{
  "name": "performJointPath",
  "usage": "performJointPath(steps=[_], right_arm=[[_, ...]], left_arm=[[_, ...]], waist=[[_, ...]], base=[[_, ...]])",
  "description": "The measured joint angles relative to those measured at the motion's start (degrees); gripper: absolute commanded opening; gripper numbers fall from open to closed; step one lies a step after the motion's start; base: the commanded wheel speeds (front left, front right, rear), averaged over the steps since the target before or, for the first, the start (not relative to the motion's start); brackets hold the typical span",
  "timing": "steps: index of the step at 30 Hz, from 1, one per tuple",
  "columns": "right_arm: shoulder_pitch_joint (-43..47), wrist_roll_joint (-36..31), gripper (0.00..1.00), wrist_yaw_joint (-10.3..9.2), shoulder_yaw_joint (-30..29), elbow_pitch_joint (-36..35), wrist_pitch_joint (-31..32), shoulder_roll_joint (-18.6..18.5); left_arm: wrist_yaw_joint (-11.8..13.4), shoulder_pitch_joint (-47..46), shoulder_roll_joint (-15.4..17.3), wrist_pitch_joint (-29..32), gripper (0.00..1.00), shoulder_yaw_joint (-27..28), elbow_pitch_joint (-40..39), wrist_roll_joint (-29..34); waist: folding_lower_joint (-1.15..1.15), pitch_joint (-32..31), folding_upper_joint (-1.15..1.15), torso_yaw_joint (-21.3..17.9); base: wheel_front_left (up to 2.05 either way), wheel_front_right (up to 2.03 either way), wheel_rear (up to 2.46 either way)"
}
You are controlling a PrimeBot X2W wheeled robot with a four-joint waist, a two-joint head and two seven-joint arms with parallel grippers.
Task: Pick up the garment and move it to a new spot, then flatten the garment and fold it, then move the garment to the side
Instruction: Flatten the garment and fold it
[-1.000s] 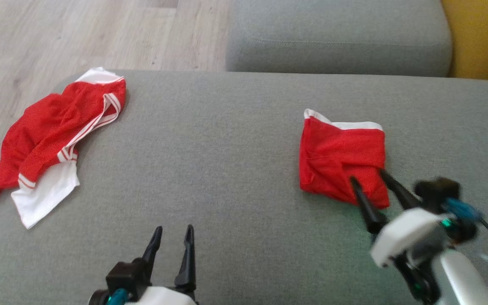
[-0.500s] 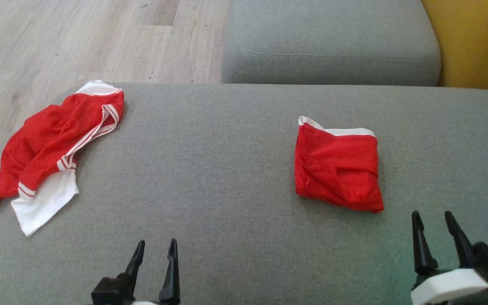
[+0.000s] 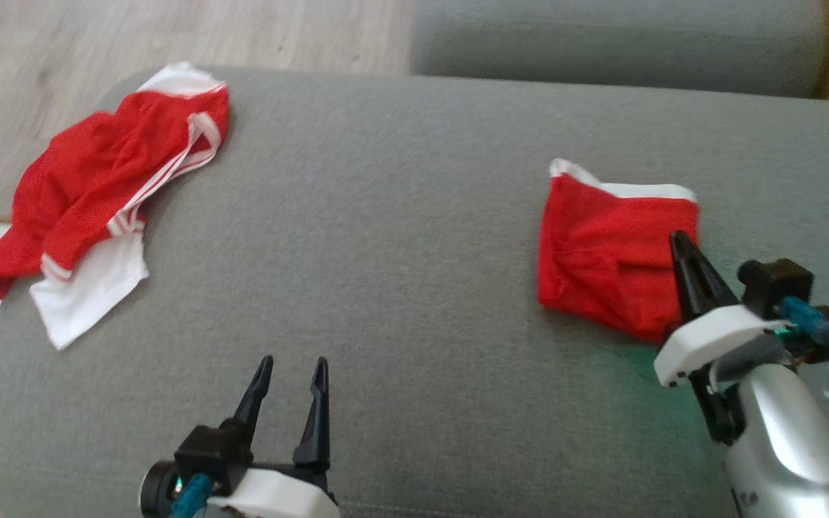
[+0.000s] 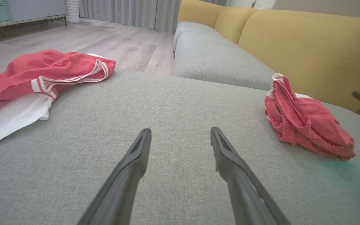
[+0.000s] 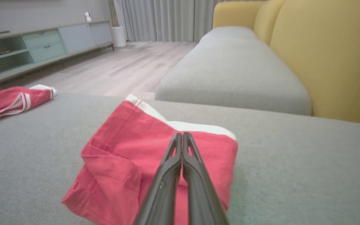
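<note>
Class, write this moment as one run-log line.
left gripper: open | right gripper: shut, over folded garment | crumpled garment: untouched, far left

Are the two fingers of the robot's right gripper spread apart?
No, the right gripper is closed, its two dark tips touching each other above the folded red garment.

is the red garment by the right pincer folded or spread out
Folded: the red garment lies as a compact squarish bundle with its layers doubled over, clearest in the right wrist view.
</note>
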Motion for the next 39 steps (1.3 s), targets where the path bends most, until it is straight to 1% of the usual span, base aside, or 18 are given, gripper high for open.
performJointPath(steps=[3,6,12,22,27,34,36,39], right_arm=[[-2.94,-0.91,0.0,0.0,0.85,6.71,-1.35,0.37],[-4.32,-1.26,0.0,0.0,1.4,12.0,-3.24,1.35],[-4.61,-0.79,0.0,0.0,4.24,15.73,-6.06,3.57],[-4.55,0.42,0.0,0.0,11.51,16.59,-7.12,4.09],[-4.39,3.16,0.0,0.0,15.58,15.34,-7.12,4.19],[-3.05,5.82,0.0,0.0,20.35,17.5,-7.12,4.22],[-2.79,6.39,0.0,0.0,20.54,15.94,-7.12,4.22],[-1.53,6.83,0.0,0.0,19.53,10.42,-7.13,4.23]], left_arm=[[0.12,-0.87,-0.02,0.0,1.0,-0.89,0.03,-0.01],[0.66,-1.28,-0.04,0.0,1.0,-1.13,0.16,-0.03],[0.97,-1.29,-0.04,0.0,1.0,-1.15,0.3,-0.03],[1.26,-1.27,-0.04,0.0,1.0,-1.14,0.27,-0.03],[1.27,-1.27,-0.04,0.0,1.0,-1.19,0.26,-0.62],[1.45,-1.15,-0.04,0.0,1.0,-1.01,0.37,-0.63],[1.44,-1.14,-0.04,0.0,1.0,-0.91,0.37,-0.63],[1.44,-0.71,-0.04,0.0,1.0,-0.45,0.29,-0.62]], waist=[[0.0,1.29,0.0,1.53],[0.0,2.14,0.0,2.86],[0.0,2.48,0.0,3.81],[0.0,2.37,0.0,3.7],[0.0,2.1,0.0,3.23],[0.0,0.79,0.0,2.2],[0.0,0.06,0.0,1.73],[0.0,-1.3,0.0,0.87]], base=[[0.0,0.0,0.0],[0.0,0.0,0.0],[0.0,0.0,0.0],[0.0,0.0,0.0],[0.0,0.0,0.0],[0.0,0.0,0.0],[0.0,0.0,0.0],[0.0,0.0,0.0]])
